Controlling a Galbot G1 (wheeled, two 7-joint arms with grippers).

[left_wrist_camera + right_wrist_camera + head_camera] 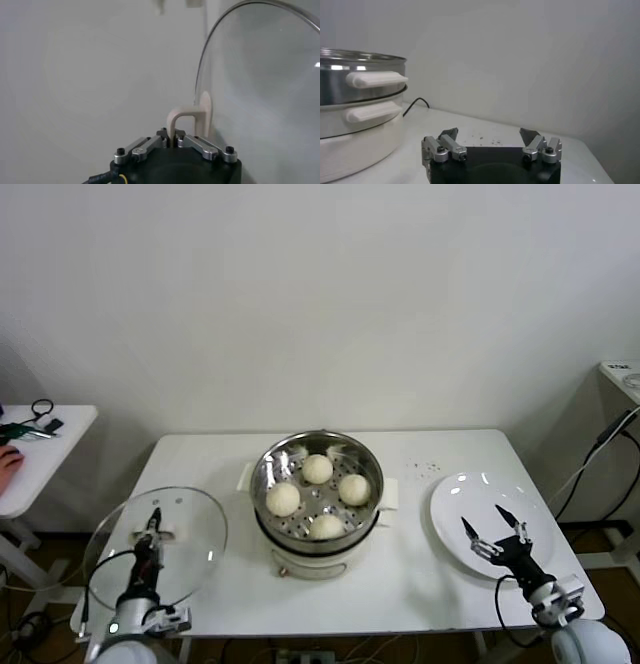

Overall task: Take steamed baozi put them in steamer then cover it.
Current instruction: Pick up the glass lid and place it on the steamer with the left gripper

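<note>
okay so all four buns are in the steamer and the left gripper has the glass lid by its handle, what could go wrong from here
1. The left gripper is shut on only the thin handle of the cover; the wide glass could swing or slip.
2. The steamed baozi sit low in the steamer, but a tilted cover might press one.
3. Lowered off-centre, the cover could catch the steamer's rim. The right gripper waits open over the plate.

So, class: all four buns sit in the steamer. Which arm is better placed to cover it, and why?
Left. Its hand is shut on the cover handle; the right hand hangs open over the plate, holding nothing.
</note>
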